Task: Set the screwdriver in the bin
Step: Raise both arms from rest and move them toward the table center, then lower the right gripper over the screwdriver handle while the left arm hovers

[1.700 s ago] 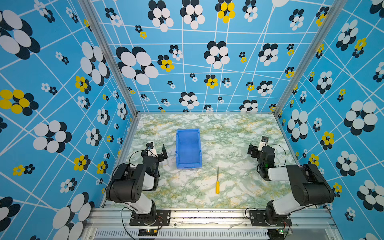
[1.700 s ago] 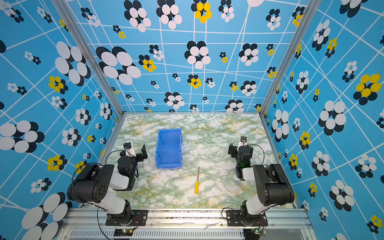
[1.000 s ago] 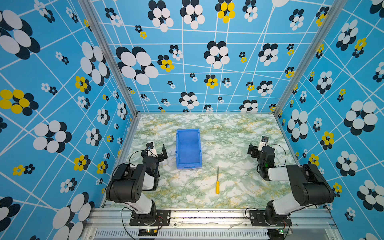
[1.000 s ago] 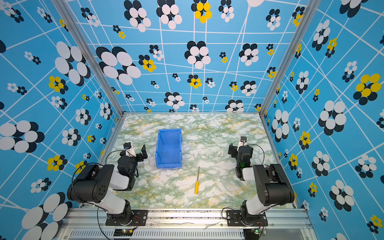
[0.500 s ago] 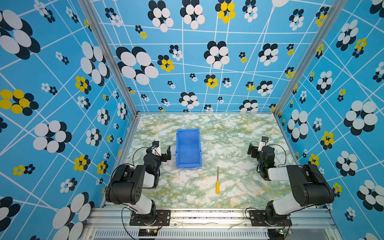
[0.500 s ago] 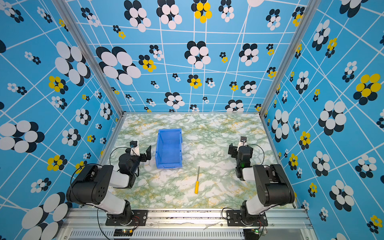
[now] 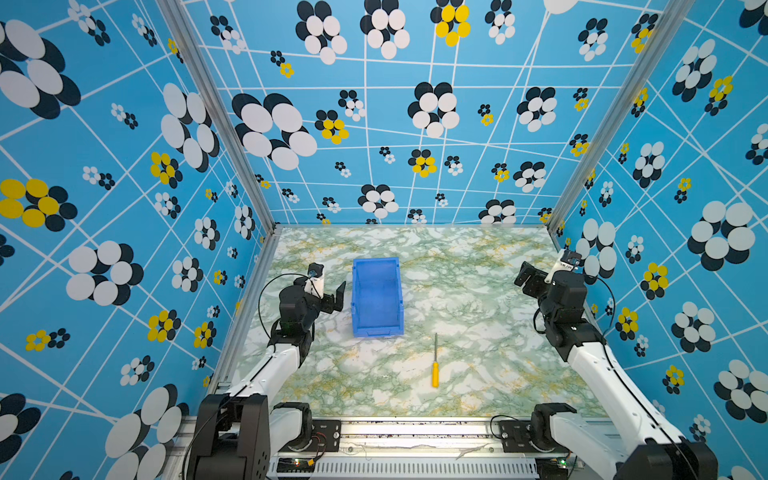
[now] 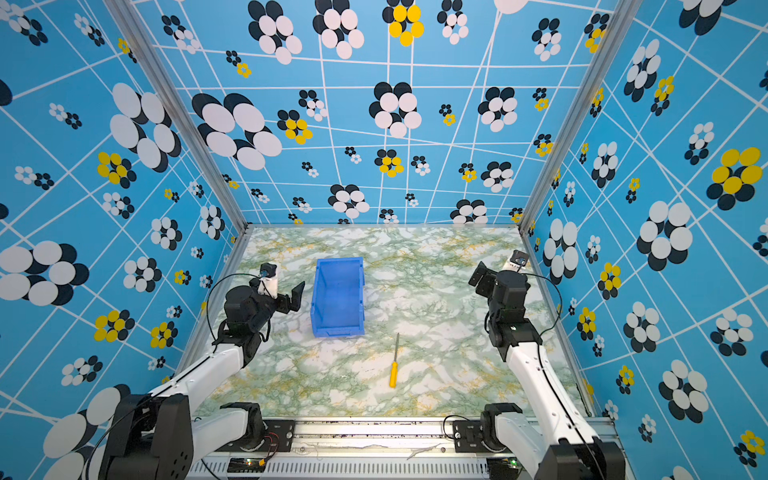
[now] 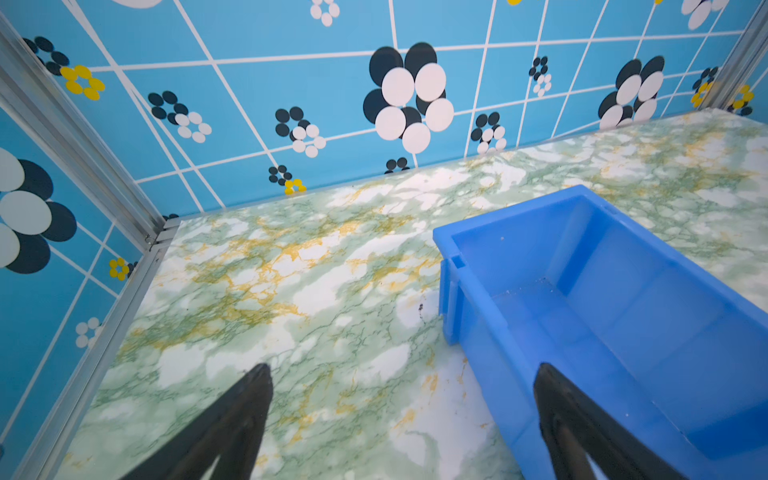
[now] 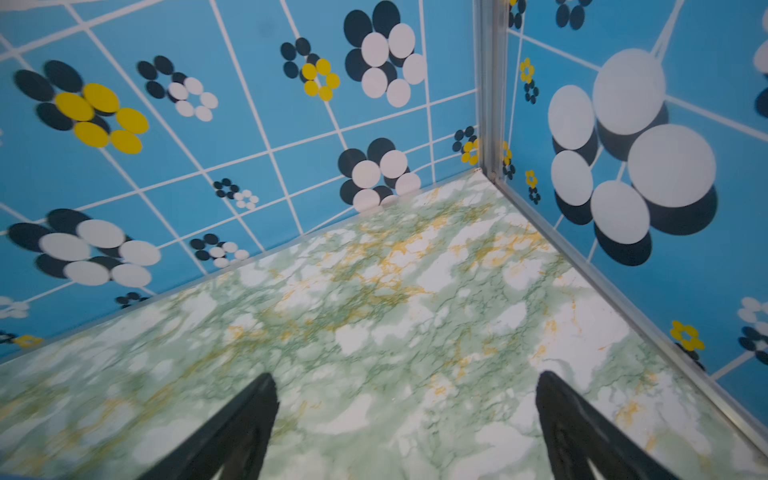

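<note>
Screwdriver lies flat on the marble-patterned table in both top views, its yellow handle toward the near edge and its shaft pointing toward the back wall, near the bin's front right corner but apart from it. The left gripper hovers just beside the bin's left wall; the right gripper hangs well apart at the far right. In the left wrist view, the left gripper is spread wide and holds nothing, one finger showing in front of the bin. In the right wrist view, the right gripper is likewise spread wide, gripping nothing, above the table.
</note>
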Available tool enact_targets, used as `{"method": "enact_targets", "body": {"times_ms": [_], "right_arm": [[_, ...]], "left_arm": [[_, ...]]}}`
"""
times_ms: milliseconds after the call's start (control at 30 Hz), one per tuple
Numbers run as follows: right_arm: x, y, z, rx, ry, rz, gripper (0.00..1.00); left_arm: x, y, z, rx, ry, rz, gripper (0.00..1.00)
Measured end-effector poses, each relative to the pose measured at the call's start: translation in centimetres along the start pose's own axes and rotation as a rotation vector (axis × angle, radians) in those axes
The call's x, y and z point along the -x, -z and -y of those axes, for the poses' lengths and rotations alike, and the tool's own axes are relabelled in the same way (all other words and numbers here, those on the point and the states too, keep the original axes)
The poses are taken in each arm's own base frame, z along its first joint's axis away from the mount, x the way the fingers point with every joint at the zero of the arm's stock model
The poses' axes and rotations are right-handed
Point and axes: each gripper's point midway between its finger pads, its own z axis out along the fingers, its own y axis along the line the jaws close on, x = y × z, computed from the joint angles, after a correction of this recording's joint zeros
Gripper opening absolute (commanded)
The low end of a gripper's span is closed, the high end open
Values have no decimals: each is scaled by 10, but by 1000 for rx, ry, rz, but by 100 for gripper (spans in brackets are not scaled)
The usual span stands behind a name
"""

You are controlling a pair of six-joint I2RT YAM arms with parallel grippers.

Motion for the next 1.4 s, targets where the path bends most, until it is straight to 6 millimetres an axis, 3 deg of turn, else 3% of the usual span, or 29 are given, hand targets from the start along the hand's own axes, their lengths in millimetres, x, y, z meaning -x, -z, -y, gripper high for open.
{"method": "enact_targets", "body": {"times_ms": [167, 267, 500, 733, 1000, 1400], "right_arm": [[-39, 19, -7, 68, -51, -178, 94], [-73, 33, -26, 115, -15, -319, 90], [-146, 74, -102, 258, 243, -629, 81], [-215, 114, -123, 291, 404, -834, 73], [-259, 145, -140, 319, 479, -939, 66], [-308, 161, -172, 301, 576, -1024, 64]], "left_arm": [[-12, 13, -5, 22, -22, -193, 99], [4, 29, -8, 36, -39, -247, 99], [51, 62, -9, 41, -25, -296, 99], [72, 84, 8, -41, 40, -363, 99], [69, 96, 36, -147, 52, -422, 99], [61, 102, 48, -200, 63, -457, 99]]}}
